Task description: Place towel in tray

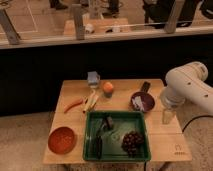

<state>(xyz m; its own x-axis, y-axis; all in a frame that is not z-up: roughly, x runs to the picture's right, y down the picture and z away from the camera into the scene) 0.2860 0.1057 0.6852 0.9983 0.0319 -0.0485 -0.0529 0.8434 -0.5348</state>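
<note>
The green tray [90, 135] sits at the front middle of the wooden table [162, 141]. It holds a bunch of dark grapes [132, 141] and a few dark items [107, 123]. A small white crumpled thing that looks like the towel [137, 103] lies in a dark purple bowl [143, 101] just behind the tray's right corner. My white arm [189, 90] reaches in from the right. The gripper [167, 116] hangs down over the table's right edge, right of the bowl and apart from the towel.
An orange fruit [108, 88], a blue-grey block [93, 77], a carrot [73, 104] and a pale stick-like item [91, 101] lie behind the tray. A red bowl [62, 139] stands at the front left. A dark object [145, 86] lies behind the purple bowl. A dark barrier runs behind the table.
</note>
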